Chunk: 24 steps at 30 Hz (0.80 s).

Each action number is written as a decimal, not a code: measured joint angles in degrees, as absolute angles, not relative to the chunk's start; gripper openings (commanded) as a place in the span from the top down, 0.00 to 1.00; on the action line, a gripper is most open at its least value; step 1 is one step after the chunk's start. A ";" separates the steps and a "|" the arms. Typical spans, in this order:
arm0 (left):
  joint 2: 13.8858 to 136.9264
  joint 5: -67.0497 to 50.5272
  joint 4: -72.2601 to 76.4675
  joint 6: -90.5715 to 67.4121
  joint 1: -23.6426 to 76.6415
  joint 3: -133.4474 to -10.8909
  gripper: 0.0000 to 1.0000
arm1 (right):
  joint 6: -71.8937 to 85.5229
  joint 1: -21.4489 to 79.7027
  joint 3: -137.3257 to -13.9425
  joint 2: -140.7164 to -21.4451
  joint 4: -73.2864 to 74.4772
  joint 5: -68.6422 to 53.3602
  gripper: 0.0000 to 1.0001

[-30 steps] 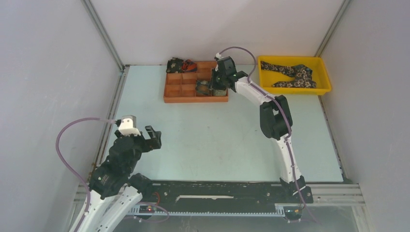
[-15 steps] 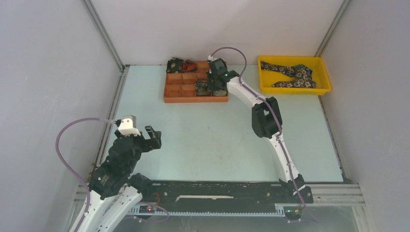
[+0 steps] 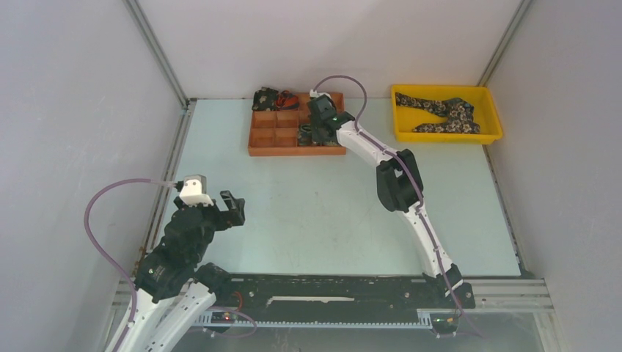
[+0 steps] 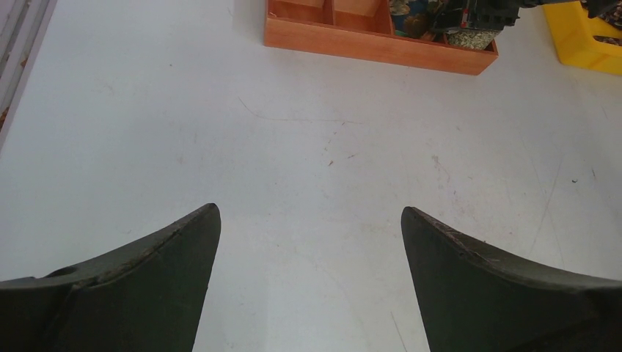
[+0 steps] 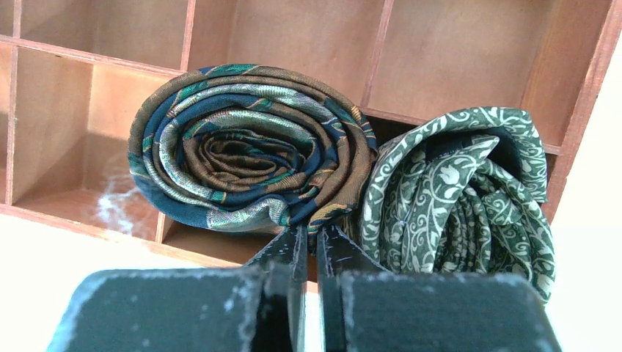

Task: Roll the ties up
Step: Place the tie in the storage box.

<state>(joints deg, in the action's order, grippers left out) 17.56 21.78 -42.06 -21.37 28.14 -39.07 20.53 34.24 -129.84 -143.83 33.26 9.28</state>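
Blue-brown rolled tie (image 5: 249,147) and green rolled tie (image 5: 462,198) lodged touching in wooden tray (image 5: 455,51), right end effector (image 5: 309,246) clenched just beside them, left end effector (image 4: 309,211) released above desk (image 4: 308,139).

A lab test cell: white panel walls (image 3: 330,37), aluminium frame rails (image 3: 155,51).

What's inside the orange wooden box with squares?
Rolled ties: a blue-brown striped coil beside a green leafy coil, a dark floral coil and a red-orange coil farther back. The right gripper hides some squares.

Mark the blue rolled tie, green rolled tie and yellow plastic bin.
blue rolled tie (image 5: 249,147), right wrist view, coil centre.
green rolled tie (image 5: 469,183), right wrist view, coil face.
yellow plastic bin (image 3: 447,137), top view, near wall.
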 measured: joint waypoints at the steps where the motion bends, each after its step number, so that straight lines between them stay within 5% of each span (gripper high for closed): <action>1: 17.56 21.78 -42.06 -21.37 28.14 -39.07 0.00 | 20.53 34.35 -129.84 -143.83 33.36 9.56 0.98; 24: 16.71 21.80 -42.00 -21.37 28.14 -39.07 0.00 | 22.33 35.94 -114.83 -131.57 34.33 12.19 0.61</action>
